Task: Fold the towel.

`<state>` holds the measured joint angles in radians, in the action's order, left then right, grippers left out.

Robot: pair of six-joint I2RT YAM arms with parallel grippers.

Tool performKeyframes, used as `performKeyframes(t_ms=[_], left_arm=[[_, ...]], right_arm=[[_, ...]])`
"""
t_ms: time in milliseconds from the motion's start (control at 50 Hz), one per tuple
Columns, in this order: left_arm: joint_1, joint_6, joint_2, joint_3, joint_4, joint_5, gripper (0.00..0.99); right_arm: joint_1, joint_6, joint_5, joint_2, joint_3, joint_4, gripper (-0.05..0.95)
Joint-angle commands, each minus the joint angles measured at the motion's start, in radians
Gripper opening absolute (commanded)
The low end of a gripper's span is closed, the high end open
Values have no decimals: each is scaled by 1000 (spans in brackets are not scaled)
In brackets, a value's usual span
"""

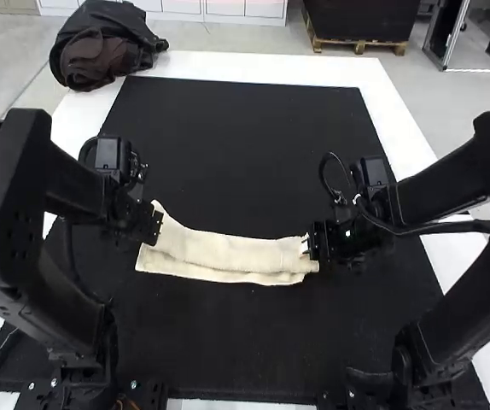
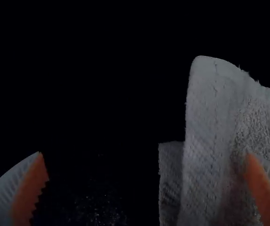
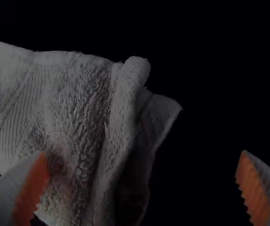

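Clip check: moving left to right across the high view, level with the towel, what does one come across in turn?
Left arm → left gripper → cream towel, folded into a strip → right gripper → right arm.
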<state>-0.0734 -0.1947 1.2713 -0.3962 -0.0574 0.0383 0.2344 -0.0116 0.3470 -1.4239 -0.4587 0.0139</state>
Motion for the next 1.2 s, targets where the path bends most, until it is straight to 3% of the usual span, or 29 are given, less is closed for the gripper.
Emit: performKeyframes(t_ms=[0,480,620,720,1020,1180], left_arm=[[-20,-11,-1,7,-25,5,974],[-74,5,-6,-26,-61,-11,972],[-91,34,-6,-52,-61,-12,972],[-103,60,-9,-70,-30,-34,972],[-100,57,-12,-56,30,-58,974],[-108,60,-10,-53,42,-147,974]], right_arm=[[9,-10,-11,3,-23,11,913],[46,-7,-9,-67,-46,47,913],[54,-5,-13,-92,-60,57,913],[59,-4,-14,-104,-67,64,913],[102,4,-14,-130,-75,80,913],[123,5,-14,-150,-83,83,913]])
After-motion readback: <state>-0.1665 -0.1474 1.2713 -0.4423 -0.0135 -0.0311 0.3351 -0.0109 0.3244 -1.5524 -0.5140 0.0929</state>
